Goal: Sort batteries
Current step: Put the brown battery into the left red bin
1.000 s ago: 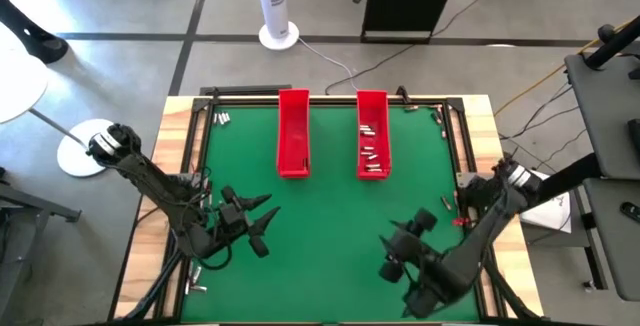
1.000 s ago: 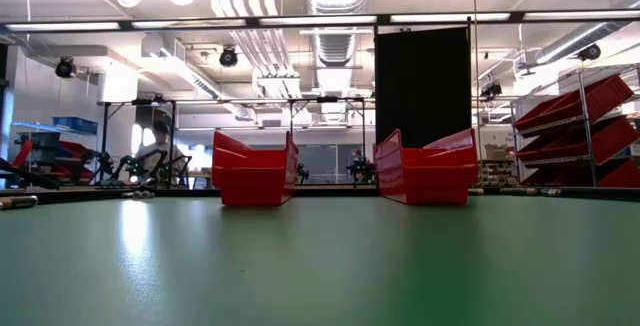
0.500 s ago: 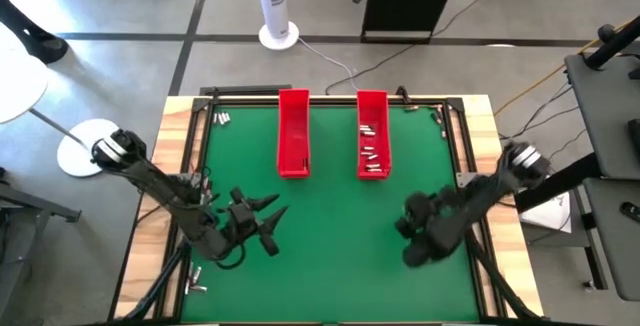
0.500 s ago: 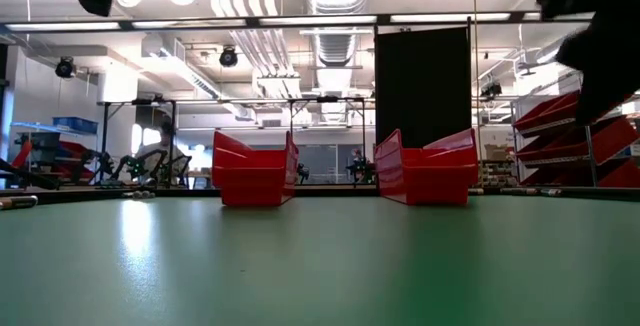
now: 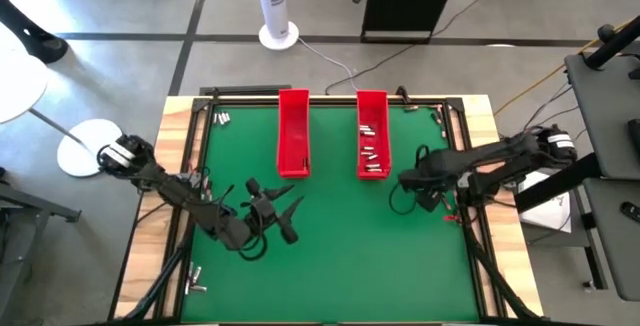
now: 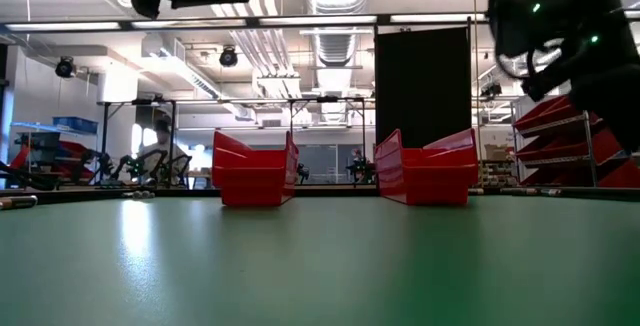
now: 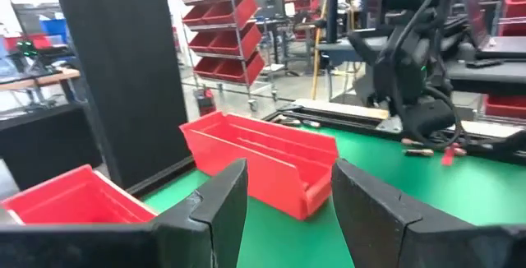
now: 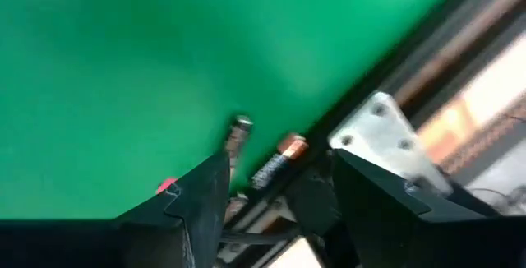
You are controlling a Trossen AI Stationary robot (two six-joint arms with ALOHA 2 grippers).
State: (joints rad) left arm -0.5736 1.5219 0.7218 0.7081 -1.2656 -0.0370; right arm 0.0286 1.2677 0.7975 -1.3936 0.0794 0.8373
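Note:
Two long red trays stand at the far middle of the green mat: the left tray and the right tray, which holds several batteries. More batteries lie at the far left corner and the far right corner. Two batteries lie on the mat by the right edge frame, below my right gripper. It is open, points steeply down and hovers near the right tray's near end. My left gripper is open above the mat's left middle, level, facing the trays.
A black frame runs round the mat, with a metal bracket on it beside the two batteries. A small red piece lies by the right edge. A few batteries lie on the mat at the near left.
My right gripper has swung from the near right part of the mat toward the far edge, to just off the right tray's near end, sinking and tipping from near level to steeply down. My left gripper has drifted toward the table's right.

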